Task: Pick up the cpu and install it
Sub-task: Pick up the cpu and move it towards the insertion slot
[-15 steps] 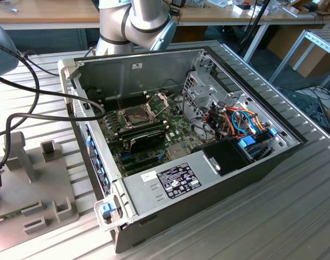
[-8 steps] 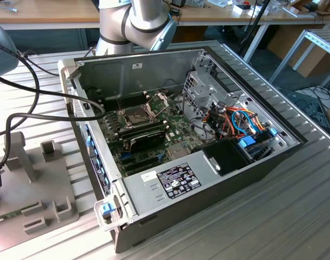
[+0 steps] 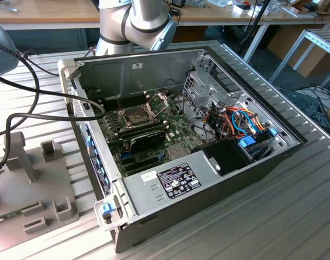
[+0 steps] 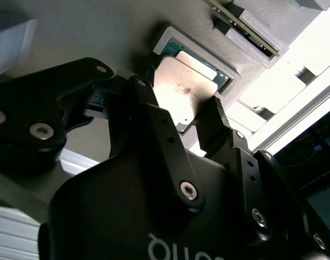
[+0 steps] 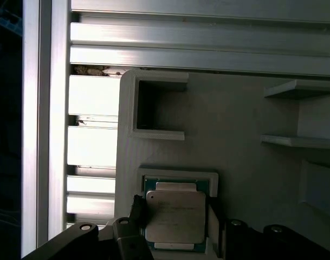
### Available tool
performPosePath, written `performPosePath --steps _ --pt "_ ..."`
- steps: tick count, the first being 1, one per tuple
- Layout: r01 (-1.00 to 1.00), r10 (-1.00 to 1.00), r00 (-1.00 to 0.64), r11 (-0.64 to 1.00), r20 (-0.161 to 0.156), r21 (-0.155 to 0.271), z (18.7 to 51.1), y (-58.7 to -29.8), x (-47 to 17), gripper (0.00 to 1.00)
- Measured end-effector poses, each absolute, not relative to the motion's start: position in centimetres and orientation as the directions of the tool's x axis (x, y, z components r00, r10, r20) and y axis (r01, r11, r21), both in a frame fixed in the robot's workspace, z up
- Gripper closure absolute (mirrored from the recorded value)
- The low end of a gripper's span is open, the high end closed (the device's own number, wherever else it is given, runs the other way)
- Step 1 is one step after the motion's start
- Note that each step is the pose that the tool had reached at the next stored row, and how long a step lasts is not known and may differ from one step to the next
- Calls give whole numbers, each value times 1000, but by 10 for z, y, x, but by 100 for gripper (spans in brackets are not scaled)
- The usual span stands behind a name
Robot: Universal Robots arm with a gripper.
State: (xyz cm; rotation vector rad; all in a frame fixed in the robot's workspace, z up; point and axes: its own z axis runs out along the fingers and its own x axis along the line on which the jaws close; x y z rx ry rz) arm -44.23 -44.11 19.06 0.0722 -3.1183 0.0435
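The cpu (image 5: 175,216) (image 4: 187,89), a flat square chip with a dull silver top on a green base, lies in a square pocket of a grey holder (image 5: 235,124). My gripper (image 5: 174,212) (image 4: 181,103) is right over it. One black finger (image 4: 144,92) is beside one edge of the chip and the other finger (image 4: 214,111) beside the opposite edge, and the gripper is closed on the chip. The chip sits level in its pocket. In the exterior view the motherboard's socket (image 3: 136,115) lies uncovered in the open computer case, with its metal frame (image 3: 159,100) hinged up.
The grey holder (image 3: 43,181) stands on the slatted metal table at the exterior view's left, beside the case (image 3: 170,179). A black module (image 3: 147,140) lies across the motherboard below the socket. Black cables (image 3: 51,95) run over the table to the case wall. Drive cage and coloured wires (image 3: 238,122) fill the case's right.
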Motion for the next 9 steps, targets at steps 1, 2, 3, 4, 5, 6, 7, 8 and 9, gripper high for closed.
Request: performPosePath --steps 1,2,3,4,5,6,7,8,9 --pt "-47 -46 -999 999 23 -27 191 -441 -442 45" --pt "-47 -46 -999 999 23 -27 191 -441 -442 45" --pt "-47 -46 -999 999 23 -27 191 -441 -442 45" --pt "-47 -46 -999 999 23 -27 191 -441 -442 45" --pt "-47 -46 -999 999 23 -27 191 -441 -442 45" --pt "-47 -46 -999 999 23 -27 191 -441 -442 45" --pt "-47 -46 -999 999 23 -27 191 -441 -442 45" --pt "-47 -46 -999 999 23 -27 191 -441 -442 45" --pt "-47 -46 -999 999 23 -27 191 -441 -442 45"
